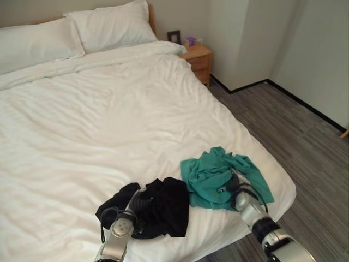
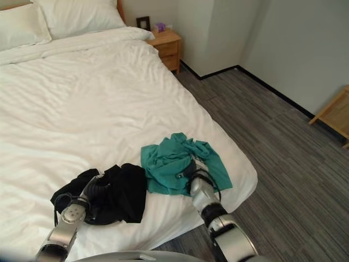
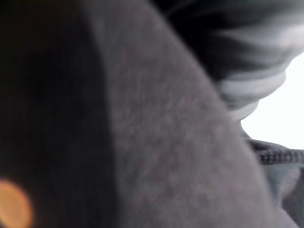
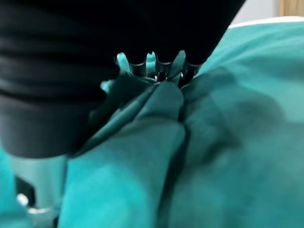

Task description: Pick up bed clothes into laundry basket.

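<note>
Two garments lie near the foot corner of the white bed [image 1: 109, 114]: a crumpled black garment [image 1: 169, 210] and, to its right, a teal garment [image 1: 210, 172]. My left hand [image 1: 139, 203] is sunk into the black garment's left side, and dark cloth [image 3: 166, 142] presses against its wrist camera. My right hand [image 1: 238, 185] rests on the teal garment's near right part. In the right wrist view its fingers [image 4: 159, 66] curl into bunched folds of teal cloth [image 4: 228, 156].
Two white pillows [image 1: 109, 24] lie at the head of the bed. A wooden nightstand [image 1: 199, 57] stands beside it at the far right. Grey plank floor [image 1: 294, 136] runs along the bed's right side, with a wooden piece of furniture [image 2: 335, 114] at the far right.
</note>
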You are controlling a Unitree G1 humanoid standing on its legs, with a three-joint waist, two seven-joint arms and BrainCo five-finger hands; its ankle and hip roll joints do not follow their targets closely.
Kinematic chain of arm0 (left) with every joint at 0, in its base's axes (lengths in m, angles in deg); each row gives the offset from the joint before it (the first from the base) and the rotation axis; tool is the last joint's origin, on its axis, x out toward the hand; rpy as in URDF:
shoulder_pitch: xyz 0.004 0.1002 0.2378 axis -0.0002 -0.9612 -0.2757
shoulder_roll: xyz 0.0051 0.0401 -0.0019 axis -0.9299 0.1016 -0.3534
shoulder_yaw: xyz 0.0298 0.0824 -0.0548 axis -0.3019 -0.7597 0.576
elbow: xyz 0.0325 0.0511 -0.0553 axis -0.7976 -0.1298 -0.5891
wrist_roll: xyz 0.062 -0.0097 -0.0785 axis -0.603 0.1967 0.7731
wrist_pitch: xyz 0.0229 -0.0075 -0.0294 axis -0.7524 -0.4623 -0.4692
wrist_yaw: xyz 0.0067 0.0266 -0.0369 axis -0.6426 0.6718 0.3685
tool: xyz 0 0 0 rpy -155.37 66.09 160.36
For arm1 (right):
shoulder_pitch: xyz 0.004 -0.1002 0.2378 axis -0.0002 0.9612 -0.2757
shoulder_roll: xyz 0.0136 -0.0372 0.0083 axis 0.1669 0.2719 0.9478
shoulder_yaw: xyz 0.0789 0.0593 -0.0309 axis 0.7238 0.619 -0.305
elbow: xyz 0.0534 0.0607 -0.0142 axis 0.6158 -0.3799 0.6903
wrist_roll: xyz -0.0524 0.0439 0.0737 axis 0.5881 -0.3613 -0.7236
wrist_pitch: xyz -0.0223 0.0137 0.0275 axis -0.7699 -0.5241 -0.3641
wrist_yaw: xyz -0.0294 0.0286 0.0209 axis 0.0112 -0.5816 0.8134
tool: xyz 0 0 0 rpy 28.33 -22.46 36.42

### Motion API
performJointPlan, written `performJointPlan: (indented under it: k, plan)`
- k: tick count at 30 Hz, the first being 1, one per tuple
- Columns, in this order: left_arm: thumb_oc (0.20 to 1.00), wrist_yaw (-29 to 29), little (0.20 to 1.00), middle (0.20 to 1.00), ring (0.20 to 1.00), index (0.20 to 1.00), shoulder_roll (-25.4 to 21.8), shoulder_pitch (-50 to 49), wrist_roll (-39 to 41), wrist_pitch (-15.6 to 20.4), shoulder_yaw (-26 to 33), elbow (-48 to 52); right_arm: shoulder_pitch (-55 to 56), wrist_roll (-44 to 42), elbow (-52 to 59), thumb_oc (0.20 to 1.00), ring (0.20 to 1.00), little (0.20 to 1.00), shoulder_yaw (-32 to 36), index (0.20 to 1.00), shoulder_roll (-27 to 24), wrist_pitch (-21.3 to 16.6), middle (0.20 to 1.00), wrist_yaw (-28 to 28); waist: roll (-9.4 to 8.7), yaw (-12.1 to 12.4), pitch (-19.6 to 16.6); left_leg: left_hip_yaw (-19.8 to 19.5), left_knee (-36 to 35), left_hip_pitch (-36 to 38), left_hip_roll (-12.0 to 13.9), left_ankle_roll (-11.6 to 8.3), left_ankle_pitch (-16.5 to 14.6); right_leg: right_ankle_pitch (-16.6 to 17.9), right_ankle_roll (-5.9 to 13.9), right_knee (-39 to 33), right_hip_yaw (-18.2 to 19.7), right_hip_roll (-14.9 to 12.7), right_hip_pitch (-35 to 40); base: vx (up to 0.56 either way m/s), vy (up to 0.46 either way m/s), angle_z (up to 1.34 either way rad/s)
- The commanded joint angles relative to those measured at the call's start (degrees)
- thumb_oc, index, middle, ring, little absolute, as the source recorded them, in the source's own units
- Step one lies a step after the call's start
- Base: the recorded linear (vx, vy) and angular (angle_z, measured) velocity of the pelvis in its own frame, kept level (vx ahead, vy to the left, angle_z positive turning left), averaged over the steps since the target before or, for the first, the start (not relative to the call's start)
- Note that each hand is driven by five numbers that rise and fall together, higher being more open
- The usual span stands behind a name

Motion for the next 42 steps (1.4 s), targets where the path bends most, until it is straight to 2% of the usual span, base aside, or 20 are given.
performJointPlan:
  k: [1, 4, 7, 8, 10, 14, 16, 17, 19, 23, 24, 27, 28, 30, 32, 33, 37, 40, 41, 42]
  plan:
    - [0.2, 0.9, 0.2, 0.2, 0.2, 0.2, 3.1, 0.9, 2.4, 0.1, -5.7, -5.8, 0.7, -1.6, -8.2, 0.2, 0.2, 0.2, -4.6, 0.2, 5.2, -2.0, 0.2, 6.8, 1.47, 5.9, 3.9, -1.4, 0.5, 1.2, -0.2, -1.76, -1.3, 7.3, 1.65, 0.3, -4.0, -4.1, -7.0, -0.03, 0.052, 0.26]
    - [0.2, 0.6, 0.2, 0.2, 0.2, 0.2, 4.1, 2.9, 4.2, 0.5, -5.9, -5.6, -2.9, -3.4, -9.9, 0.2, 0.2, 0.2, -4.5, 0.2, 5.7, -2.5, 0.2, 7.6, 1.58, 6.5, 3.9, -1.6, 0.5, 0.5, -0.3, -1.84, -1.0, 7.4, 1.77, 0.3, -4.5, -4.3, -7.5, -0.03, 0.034, -0.07]
    - [0.2, 0.8, 0.2, 0.2, 0.2, 0.2, 4.4, 3.6, 6.1, 0.1, -5.0, -3.9, -5.5, -4.8, -6.3, 0.2, 0.2, 0.2, -3.4, 0.2, 3.9, -3.1, 0.2, 8.1, 1.23, 6.5, 3.9, -1.4, 0.5, 0.7, -0.2, -1.88, -1.0, 7.5, 1.83, 0.3, -4.5, -4.4, -7.5, -0.01, 0.004, -0.01]
    - [0.2, 0.9, 0.2, 0.2, 0.2, 0.2, 4.2, 3.9, 7.4, -0.6, -4.0, -2.2, -6.9, -6.1, -1.2, 0.2, 0.2, 0.2, -2.0, 0.2, 1.6, -2.7, 0.2, 9.5, 0.97, 6.2, 4.2, -1.1, 0.5, 1.2, -0.1, -1.87, -1.2, 7.5, 1.85, 0.3, -4.4, -4.4, -7.2, 0.0, -0.011, 0.04]
    - [0.2, 0.8, 0.2, 0.2, 0.2, 0.2, 2.8, 3.6, 10.4, -2.2, 0.0, 4.4, -8.4, -9.4, 21.7, 0.2, 0.2, 0.2, 2.4, 0.2, -6.8, -0.8, 0.2, 15.8, -0.14, 4.4, 4.2, 0.3, 0.5, 2.9, 0.3, -1.78, -1.9, 7.7, 1.89, 0.3, -3.4, -4.4, -6.4, 0.0, -0.014, 0.07]
    - [0.2, 1.9, 0.2, 0.2, 0.2, 0.2, 1.1, 3.0, 13.7, -4.3, 6.2, 15.1, -8.2, -13.0, 45.1, 0.2, 0.2, 0.2, 13.2, 0.2, -15.4, 3.8, 0.2, 21.9, -1.13, 1.7, 2.2, 1.7, 0.5, 5.5, 0.4, -1.6, -3.4, 7.1, 2.09, 0.3, -2.4, -4.7, -4.6, 0.06, 0.004, -0.02]
    - [0.2, 2.2, 0.2, 0.2, 0.2, 0.2, 0.9, 4.2, 14.9, -6.9, 8.5, 21.4, -8.8, -14.4, 52.3, 0.2, 0.2, 0.2, 17.5, 0.2, -19.0, 5.1, 0.2, 22.9, -1.29, 0.8, 1.4, 2.0, 0.5, 6.4, 0.3, -1.35, -3.5, 7.2, 2.13, 0.3, -2.1, -4.9, -4.1, 0.04, 0.013, -0.05]
    - [0.2, 2.2, 0.2, 0.2, 0.2, 0.2, 0.9, 4.2, 14.9, -7.0, 8.5, 21.5, -8.8, -14.4, 52.4, 0.2, 0.2, 0.2, 17.6, 0.2, -19.0, 5.1, 0.2, 22.9, -1.29, 0.8, 1.4, 2.0, 0.5, 6.3, 0.3, -1.35, -3.5, 7.2, 2.11, 0.3, -2.0, -4.9, -4.2, 0.03, 0.02, -0.05]
    - [0.2, 1.8, 0.2, 0.2, 0.2, 0.2, 0.0, 8.3, 14.9, -11.7, 11.4, 30.9, -10.9, -17.0, 60.8, 0.2, 0.2, 0.2, 22.9, 0.2, -24.2, 6.5, 0.2, 23.9, -1.38, -0.8, 0.5, 2.7, 0.5, 7.7, 0.1, -1.08, -4.0, 7.1, 2.42, 0.3, -1.3, -5.2, -3.3, 0.03, 0.018, -0.01]
    - [0.2, 1.4, 0.2, 0.2, 0.2, 0.2, -1.0, 11.8, 14.7, -13.9, 12.4, 36.7, -13.4, -19.6, 67.8, 0.2, 0.2, 0.2, 25.8, 0.2, -28.7, 7.6, 0.2, 24.8, -1.22, -2.4, -0.3, 3.8, 0.5, 8.5, 0.1, -0.89, -4.5, 7.2, 2.7, 0.3, -0.3, -5.4, -3.1, 0.01, 0.002, -0.09]
    - [0.2, 1.2, 0.2, 0.2, 0.2, 0.2, -2.9, 15.4, 14.4, -15.1, 12.2, 40.1, -13.1, -20.1, 71.6, 0.2, 0.2, 0.2, 28.2, 0.2, -31.9, 8.3, 0.2, 25.7, -1.1, -3.8, -0.6, 4.2, 0.5, 8.8, 0.2, -0.88, -4.8, 7.5, 2.61, 0.3, 0.7, -5.2, -3.2, -0.01, -0.019, -0.19]
    - [0.2, -0.3, 0.2, 0.2, 0.2, 0.2, -4.8, 19.9, 14.9, -14.8, 11.9, 42.9, -13.0, -21.1, 75.4, 0.2, 0.2, 0.2, 30.2, 0.2, -34.3, 8.2, 0.2, 26.0, -0.72, -5.4, -1.1, 5.7, 0.5, 9.3, 0.8, -0.89, -5.1, 8.0, 2.11, 0.3, 1.6, -4.7, -4.1, 0.0, -0.028, -0.18]
    - [0.2, -1.1, 0.2, 0.2, 0.2, 0.2, -5.7, 21.2, 15.4, -14.1, 12.2, 43.8, -14.0, -21.3, 75.8, 0.2, 0.2, 0.2, 30.2, 0.2, -35.0, 7.8, 0.2, 26.0, -0.56, -5.3, -0.8, 7.6, 0.5, 10.1, 1.4, -1.1, -5.4, 8.6, 2.31, 0.3, -0.1, -4.9, -4.2, -0.03, -0.086, -0.36]
    - [0.2, -2.0, 0.2, 0.2, 0.2, 0.2, -7.6, 23.7, 16.3, -13.0, 12.7, 45.1, -16.5, -21.3, 75.2, 0.2, 0.2, 0.2, 29.1, 0.2, -34.9, 6.6, 0.2, 25.9, -0.37, -4.8, -0.3, 11.8, 0.5, 10.5, 3.3, -1.76, -5.2, 10.6, 2.73, 0.3, -7.5, -5.8, -4.5, -0.12, -0.141, -0.61]
    - [0.2, -3.3, 0.2, 0.2, 0.2, 0.2, -10.0, 26.8, 16.2, -12.5, 12.9, 47.1, -18.6, -21.1, 75.0, 0.2, 0.2, 0.2, 28.3, 0.2, -34.2, 5.6, 0.2, 25.7, 0.12, -4.9, 0.0, 16.6, 0.5, 10.7, 5.8, -2.54, -4.5, 11.5, 2.18, 0.4, -16.0, -6.5, -4.0, -0.15, -0.131, -1.46]
    - [0.2, -3.7, 0.2, 0.2, 0.2, 0.2, -10.8, 27.9, 16.0, -12.7, 12.7, 47.8, -19.2, -20.7, 75.1, 0.2, 0.2, 0.2, 28.3, 0.2, -34.0, 5.3, 0.2, 25.7, 0.34, -4.9, 0.0, 18.3, 0.5, 10.9, 6.6, -2.68, -4.1, 11.7, 1.59, 1.2, -18.1, -6.6, -4.1, -0.09, -0.099, -1.6]
    - [0.2, -6.3, 0.2, 0.2, 0.2, 0.2, -10.8, 28.8, 14.0, -12.5, 11.0, 49.0, -20.1, -20.4, 76.5, 0.2, 0.2, 0.2, 28.3, 0.2, -32.2, 4.3, 0.2, 24.0, 1.17, -5.1, 0.2, 24.8, 0.5, 12.7, 8.9, -3.39, -3.5, 11.6, 1.37, 3.8, -23.7, -8.5, -3.0, -0.08, -0.096, -0.82]
    - [0.2, -8.1, 0.2, 0.2, 0.2, 0.2, -6.8, 26.9, 9.7, -11.0, 6.8, 51.0, -17.7, -20.1, 76.9, 0.2, 0.2, 0.2, 28.8, 0.2, -29.2, 2.9, 0.2, 22.5, 1.8, -5.6, 0.4, 29.5, 0.5, 14.9, 9.6, -3.92, -3.4, 12.4, 1.9, 3.3, -27.3, -9.8, -1.1, -0.06, -0.097, -0.58]
    - [0.2, -8.1, 0.2, 0.2, 0.2, 0.2, -6.8, 26.9, 9.7, -11.0, 6.8, 51.0, -17.7, -20.1, 77.0, 0.2, 0.2, 0.2, 28.8, 0.2, -29.2, 2.9, 0.2, 22.5, 1.79, -5.6, 0.3, 29.5, 0.5, 14.9, 9.6, -3.92, -3.4, 12.4, 1.9, 3.3, -27.3, -9.8, -1.1, -0.04, -0.155, -0.82]
    - [0.2, -8.3, 0.2, 0.2, 0.2, 0.2, -3.2, 25.3, 8.4, -9.3, 2.6, 50.5, -14.5, -20.1, 77.6, 0.2, 0.2, 0.2, 28.9, 0.2, -26.7, 1.9, 0.2, 22.0, 2.34, -6.5, 0.4, 32.1, 0.5, 16.2, 10.0, -4.43, -3.4, 12.8, 2.36, 3.0, -29.0, -10.6, -0.4, -0.02, -0.185, -0.92]
